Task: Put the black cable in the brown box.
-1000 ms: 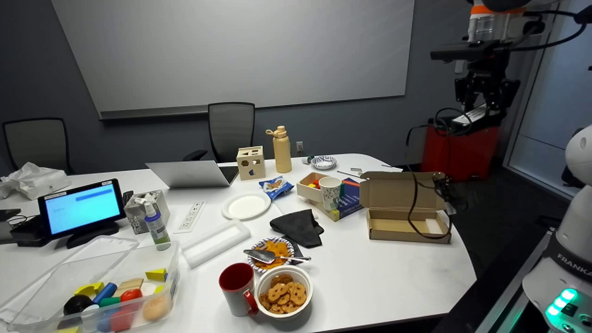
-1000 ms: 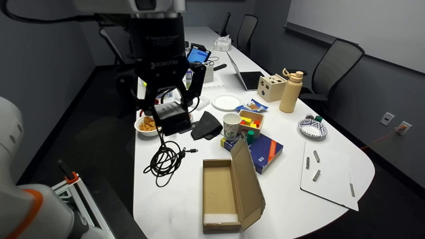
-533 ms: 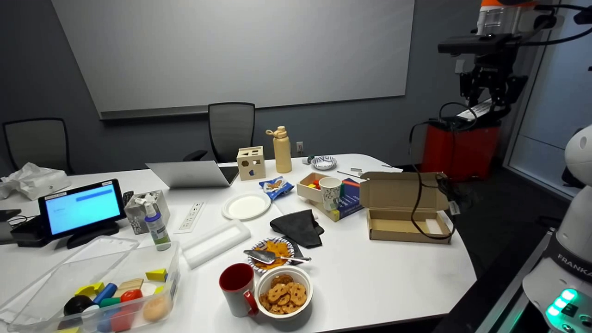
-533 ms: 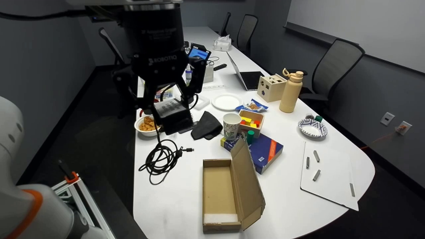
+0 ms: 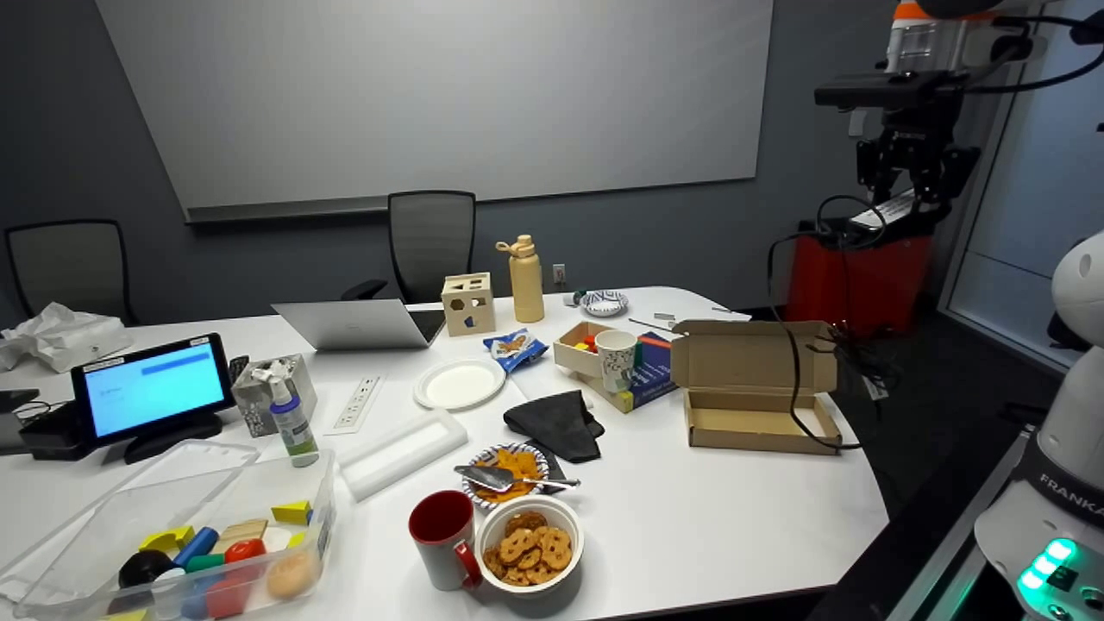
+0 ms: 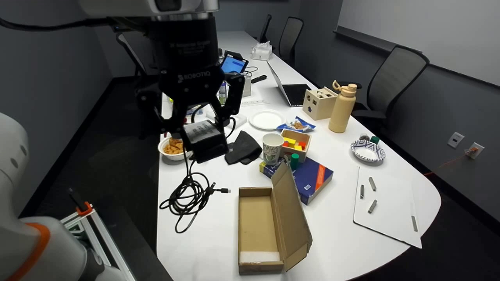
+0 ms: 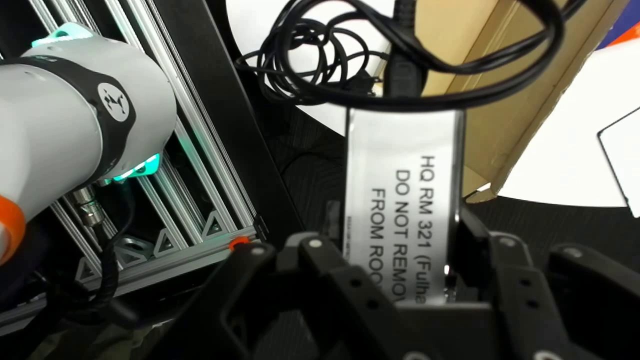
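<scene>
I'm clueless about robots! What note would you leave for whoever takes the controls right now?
Fingers: shut on a black, white-labelled rectangular block.
Shallow tan cardboard box: standing open on the white table.
Thin black cable: in loose loops, hanging from that block, outside the box.
Done: cable picked up by its block.
Left, it seems: bring cable over box, lower it in, let go.

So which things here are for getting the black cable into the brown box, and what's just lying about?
For the job:
gripper
the adapter it holds
black cable
brown box

Just lying about:
laptop
bottle
paper cup
blue book
black cloth
mug
white plate
</scene>
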`<state>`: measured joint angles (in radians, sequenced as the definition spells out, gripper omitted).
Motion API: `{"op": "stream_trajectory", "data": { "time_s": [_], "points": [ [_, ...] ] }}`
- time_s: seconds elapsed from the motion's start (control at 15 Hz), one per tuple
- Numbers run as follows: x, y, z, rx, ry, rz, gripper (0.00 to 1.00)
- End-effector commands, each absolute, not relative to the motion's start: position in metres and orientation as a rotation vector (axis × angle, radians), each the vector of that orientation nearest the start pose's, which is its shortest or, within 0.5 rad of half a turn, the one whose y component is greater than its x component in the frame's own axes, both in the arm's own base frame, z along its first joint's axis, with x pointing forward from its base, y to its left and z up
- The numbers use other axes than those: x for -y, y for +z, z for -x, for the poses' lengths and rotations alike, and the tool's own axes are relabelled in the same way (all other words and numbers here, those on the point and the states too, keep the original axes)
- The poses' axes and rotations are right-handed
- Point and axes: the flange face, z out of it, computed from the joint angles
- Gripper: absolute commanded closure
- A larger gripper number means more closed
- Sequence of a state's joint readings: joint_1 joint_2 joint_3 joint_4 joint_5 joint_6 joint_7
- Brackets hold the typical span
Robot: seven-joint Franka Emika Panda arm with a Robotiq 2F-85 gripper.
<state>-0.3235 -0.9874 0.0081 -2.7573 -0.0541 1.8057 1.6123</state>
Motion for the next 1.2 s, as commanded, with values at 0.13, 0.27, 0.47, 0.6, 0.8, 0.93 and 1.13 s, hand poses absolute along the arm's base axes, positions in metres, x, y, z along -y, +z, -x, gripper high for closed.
{"op": "stream_trajectory", "data": {
  "time_s": [0.13, 0.27, 0.47, 0.6, 0.8, 0.93, 1.13],
  "points": [
    [0.108, 0.471, -0.267, -2.633, -0.165, 1.662, 0.72],
    [0.112, 0.463, -0.277, -2.638, -0.179, 1.638, 0.72],
    [0.115, 0.446, -0.296, -2.629, -0.180, 1.629, 0.72],
    [0.118, 0.431, -0.309, -2.643, -0.178, 1.618, 0.72],
    [0.122, 0.407, -0.324, -2.673, -0.180, 1.598, 0.72],
    [0.128, 0.387, -0.333, -2.702, -0.174, 1.574, 0.72],
    [0.129, 0.366, -0.342, -2.740, -0.150, 1.549, 0.72]
  ]
}}
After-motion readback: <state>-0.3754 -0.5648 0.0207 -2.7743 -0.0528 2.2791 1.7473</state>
